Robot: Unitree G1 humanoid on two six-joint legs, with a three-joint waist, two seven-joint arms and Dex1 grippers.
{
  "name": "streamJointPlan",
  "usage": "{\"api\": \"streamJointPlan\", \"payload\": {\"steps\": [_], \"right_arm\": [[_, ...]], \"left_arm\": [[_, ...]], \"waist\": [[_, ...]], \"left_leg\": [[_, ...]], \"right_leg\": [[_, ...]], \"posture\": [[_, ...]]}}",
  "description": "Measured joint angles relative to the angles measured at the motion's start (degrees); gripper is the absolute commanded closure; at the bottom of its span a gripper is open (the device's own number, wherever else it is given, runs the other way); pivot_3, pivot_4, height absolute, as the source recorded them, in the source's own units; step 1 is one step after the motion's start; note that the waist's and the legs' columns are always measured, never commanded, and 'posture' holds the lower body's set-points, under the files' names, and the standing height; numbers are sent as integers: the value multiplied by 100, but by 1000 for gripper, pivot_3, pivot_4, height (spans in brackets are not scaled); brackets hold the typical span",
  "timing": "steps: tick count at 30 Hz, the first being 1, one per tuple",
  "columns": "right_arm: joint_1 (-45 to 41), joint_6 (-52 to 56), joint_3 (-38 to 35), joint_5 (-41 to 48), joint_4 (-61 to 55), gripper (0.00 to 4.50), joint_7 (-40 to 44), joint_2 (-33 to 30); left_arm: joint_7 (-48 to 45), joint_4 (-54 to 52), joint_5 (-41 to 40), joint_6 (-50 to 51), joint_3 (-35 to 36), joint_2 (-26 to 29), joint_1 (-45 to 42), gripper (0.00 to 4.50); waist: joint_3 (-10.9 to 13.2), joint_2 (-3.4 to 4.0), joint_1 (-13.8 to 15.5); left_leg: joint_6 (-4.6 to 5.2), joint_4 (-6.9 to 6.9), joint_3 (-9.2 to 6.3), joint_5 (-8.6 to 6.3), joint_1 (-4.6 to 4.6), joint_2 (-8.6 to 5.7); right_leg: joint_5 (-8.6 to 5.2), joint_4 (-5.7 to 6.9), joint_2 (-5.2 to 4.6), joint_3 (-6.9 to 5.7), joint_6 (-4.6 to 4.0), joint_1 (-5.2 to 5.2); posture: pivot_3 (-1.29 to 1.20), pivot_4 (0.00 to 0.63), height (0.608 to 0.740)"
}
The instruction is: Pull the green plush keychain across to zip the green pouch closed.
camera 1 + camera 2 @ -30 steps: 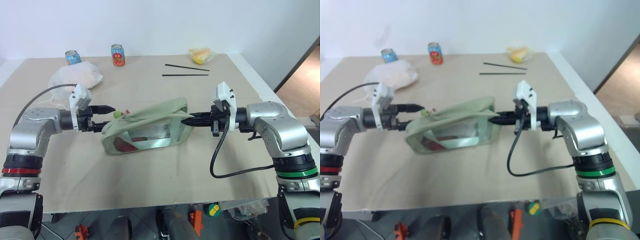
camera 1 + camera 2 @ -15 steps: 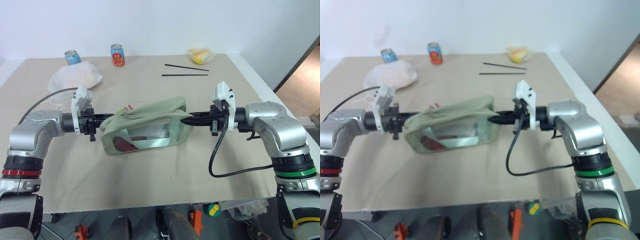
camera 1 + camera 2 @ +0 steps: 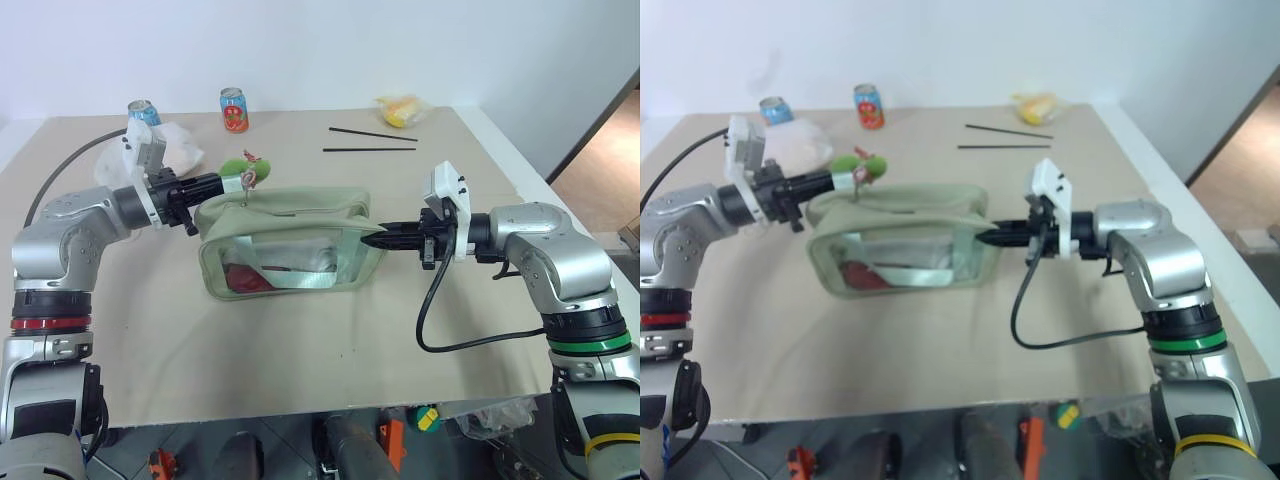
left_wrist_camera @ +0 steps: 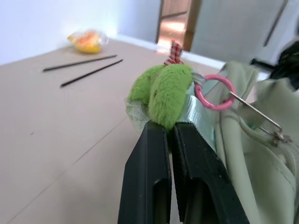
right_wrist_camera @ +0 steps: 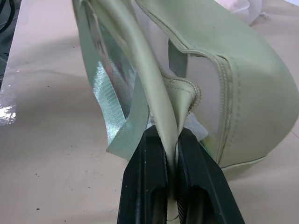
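- Since the earlier frame, the left gripper has closed and risen, lifting the small lime-green fuzzy plush keychain up above the pouch's near-left corner; the right arm has stayed put.
- Left fingers are pressed together, pinching the base of the green plush keychain; its pink ring links by a thin metal pull to the zip on top of the pouch.
- Right gripper has its fingers clamped on a fold of fabric at the opposite end of the boxy pale sage-green fabric pouch.
- That far-end hold likely serves as an anchor, keeping the pouch taut and steady so the zip slider can travel without the bag following.
- The pouch sits upright on the beige counter between the two grippers, clear window facing the camera with red contents behind it.
- Its long axis runs side to side, from the robot's left to its right, in line with both grippers.
- The keychain points up and slightly away from the pouch, raised above the zip line.
- Judging by this, the pull across toward the right has yet to begin.
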Motion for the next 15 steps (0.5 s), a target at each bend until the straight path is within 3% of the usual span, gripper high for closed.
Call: {"api": "streamJointPlan", "payload": {"steps": [5, 15], "right_arm": [[-1, 1, 4, -1, 14, 4500, 14, 2], [-2, 1, 38, -1, 17, 4500, 25, 25]], "left_arm": [[-341, -698, -122, 33, -11, 327, 190, 4460], [-412, -513, 252, -524, -37, 399, 254, 4460]], "waist": [[1, 1, -11], [1, 2, 3]], "left_leg": [[0, 0, 3, 0, 7, 0], [-1, 1, 0, 3, 6, 0]], "right_leg": [[0, 2, 2, 4, 0, 1], [1, 4, 3, -1, 0, 2]], "posture": [[0, 150, 740], [0, 150, 740]]}}
